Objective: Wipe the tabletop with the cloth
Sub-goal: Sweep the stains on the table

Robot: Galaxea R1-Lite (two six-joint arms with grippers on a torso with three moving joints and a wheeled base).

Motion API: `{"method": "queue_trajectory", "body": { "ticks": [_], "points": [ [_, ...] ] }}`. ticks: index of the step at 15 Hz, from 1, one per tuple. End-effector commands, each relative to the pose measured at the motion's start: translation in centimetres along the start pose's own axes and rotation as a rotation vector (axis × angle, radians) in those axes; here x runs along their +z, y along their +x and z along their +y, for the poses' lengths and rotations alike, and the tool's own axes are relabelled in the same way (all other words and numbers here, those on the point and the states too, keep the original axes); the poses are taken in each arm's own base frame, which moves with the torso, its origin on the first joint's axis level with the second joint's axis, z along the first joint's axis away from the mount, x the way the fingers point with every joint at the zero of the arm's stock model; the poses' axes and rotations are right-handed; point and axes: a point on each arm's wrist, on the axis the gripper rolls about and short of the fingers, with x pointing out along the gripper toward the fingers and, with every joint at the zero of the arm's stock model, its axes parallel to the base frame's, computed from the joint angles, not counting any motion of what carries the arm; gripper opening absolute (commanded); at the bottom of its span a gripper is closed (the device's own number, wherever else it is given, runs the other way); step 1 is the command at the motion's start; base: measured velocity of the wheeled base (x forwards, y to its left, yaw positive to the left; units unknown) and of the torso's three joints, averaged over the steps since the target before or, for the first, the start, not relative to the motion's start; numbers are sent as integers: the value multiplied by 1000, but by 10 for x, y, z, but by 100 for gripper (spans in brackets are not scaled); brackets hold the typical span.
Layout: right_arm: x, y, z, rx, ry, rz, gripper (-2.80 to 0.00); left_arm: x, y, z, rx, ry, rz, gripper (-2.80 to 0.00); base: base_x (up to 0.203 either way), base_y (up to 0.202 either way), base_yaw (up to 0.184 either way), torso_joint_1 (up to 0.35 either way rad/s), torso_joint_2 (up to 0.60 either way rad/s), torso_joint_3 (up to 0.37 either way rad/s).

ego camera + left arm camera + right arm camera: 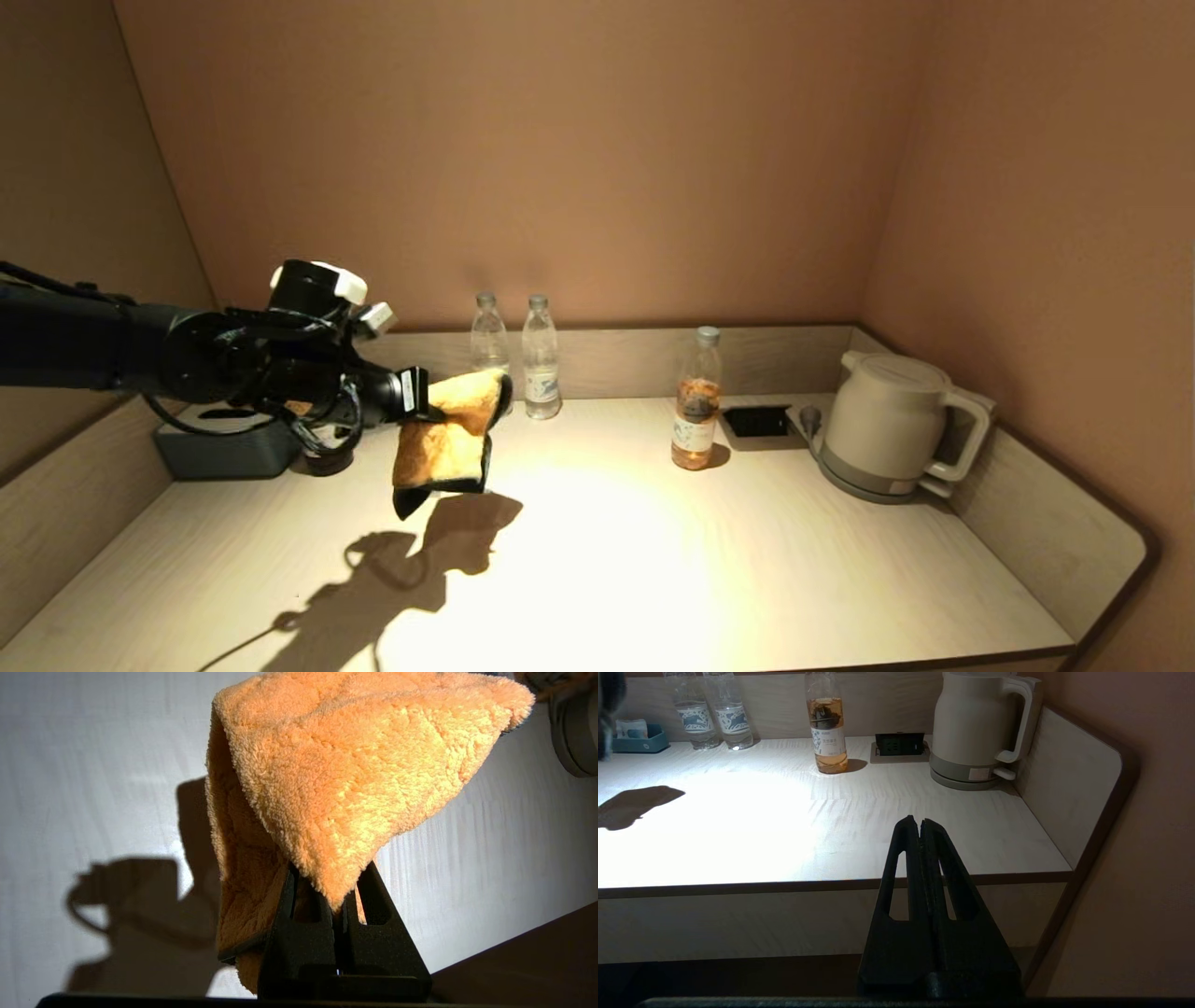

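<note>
My left gripper (431,403) is shut on the yellow-orange cloth (446,443) and holds it in the air above the back left part of the tabletop (607,541). The cloth hangs folded, its dark underside and edge showing at the bottom, and it throws a shadow on the wood. In the left wrist view the cloth (345,774) drapes over the closed fingers (303,933) and hides their tips. My right gripper (920,822) is shut and empty, parked above and in front of the tabletop's front edge (784,886); it does not show in the head view.
Two clear water bottles (515,355) stand at the back rim. A tea bottle (696,401), a black socket panel (756,422) and a beige kettle (887,425) stand at the back right. A grey-blue tissue box (224,448) sits behind my left arm.
</note>
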Motion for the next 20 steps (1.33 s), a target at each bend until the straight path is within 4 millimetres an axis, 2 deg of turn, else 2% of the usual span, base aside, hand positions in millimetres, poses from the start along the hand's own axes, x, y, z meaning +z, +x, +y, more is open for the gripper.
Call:
{"method": "queue_trajectory", "body": {
  "ticks": [1, 3, 7, 13, 20],
  "points": [
    [0, 0, 0, 1, 0, 0, -280, -22, 38, -6, 75, 21, 67, -280, 0, 0, 0, 0, 0, 0],
    [0, 0, 0, 1, 0, 0, -280, -30, 58, -8, 103, 29, 92, -280, 0, 0, 0, 0, 0, 0],
    [0, 0, 0, 1, 0, 0, -280, -36, 81, -11, 135, 19, 98, -280, 0, 0, 0, 0, 0, 0],
    [0, 0, 0, 1, 0, 0, -280, -37, 104, -15, 199, 23, 67, -280, 0, 0, 0, 0, 0, 0],
    [0, 0, 0, 1, 0, 0, -280, -39, 144, -24, 300, 51, 30, -280, 0, 0, 0, 0, 0, 0]
  ]
}}
